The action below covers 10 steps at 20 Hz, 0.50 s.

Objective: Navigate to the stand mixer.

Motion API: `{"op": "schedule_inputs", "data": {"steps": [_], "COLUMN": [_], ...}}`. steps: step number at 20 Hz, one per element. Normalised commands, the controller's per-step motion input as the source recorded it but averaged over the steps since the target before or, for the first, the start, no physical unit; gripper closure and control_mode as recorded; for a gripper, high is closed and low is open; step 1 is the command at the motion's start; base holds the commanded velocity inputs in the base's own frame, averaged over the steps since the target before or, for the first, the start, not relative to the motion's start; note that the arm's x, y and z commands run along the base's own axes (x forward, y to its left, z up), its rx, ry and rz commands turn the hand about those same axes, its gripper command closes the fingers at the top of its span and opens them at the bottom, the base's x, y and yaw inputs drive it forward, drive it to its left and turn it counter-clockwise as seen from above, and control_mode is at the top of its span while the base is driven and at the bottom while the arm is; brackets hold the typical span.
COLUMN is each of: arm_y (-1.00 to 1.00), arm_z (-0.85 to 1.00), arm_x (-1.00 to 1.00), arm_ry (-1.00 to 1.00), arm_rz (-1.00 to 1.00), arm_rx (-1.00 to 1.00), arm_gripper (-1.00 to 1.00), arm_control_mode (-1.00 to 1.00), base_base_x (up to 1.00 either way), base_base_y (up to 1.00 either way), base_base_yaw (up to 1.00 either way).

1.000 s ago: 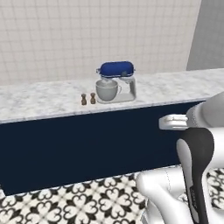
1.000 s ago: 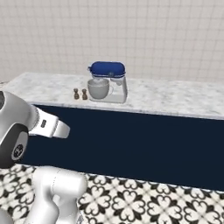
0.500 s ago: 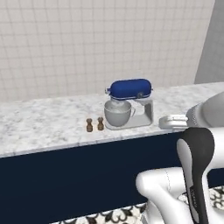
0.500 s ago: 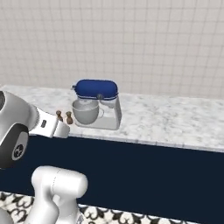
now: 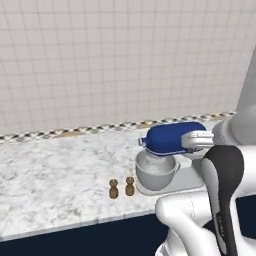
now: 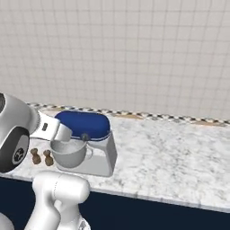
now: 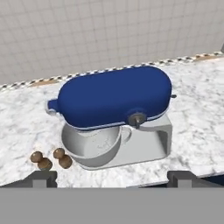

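Your arm's folded up close to the base, forearm reaching fwd, wrist level. Gripper (image 7: 112, 177) points ahead & slightly down; tips sit wide apart at the hand view's bottom, nothing between.

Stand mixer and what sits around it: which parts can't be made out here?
- Mixer: in the left base view the arm covers its stand and rear.
- Mixer bowl: in the right base view the arm crosses its rim.
- Shakers: too small to tell salt from pepper.
- Gripper: hand view shows just the fingertips; the jaws are open and empty.
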Motion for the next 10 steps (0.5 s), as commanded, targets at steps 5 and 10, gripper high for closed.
{"op": "schedule_inputs", "data": {"steps": [5,10], "arm_y": [0.00,0.00], "arm_z": [0.00,0.00], "arm_x": [0.00,0.00], "arm_ry": [0.00,0.00], "arm_rz": [0.00,0.00], "arm_rx": [0.00,0.00], "arm_gripper": [-1.00,-1.00], "arm_control_mode": [1.00,1.00], "base_base_x": [1.00,1.00], "base_base_y": [0.00,-0.05], "base_base_yaw": [0.33,0.37]}}
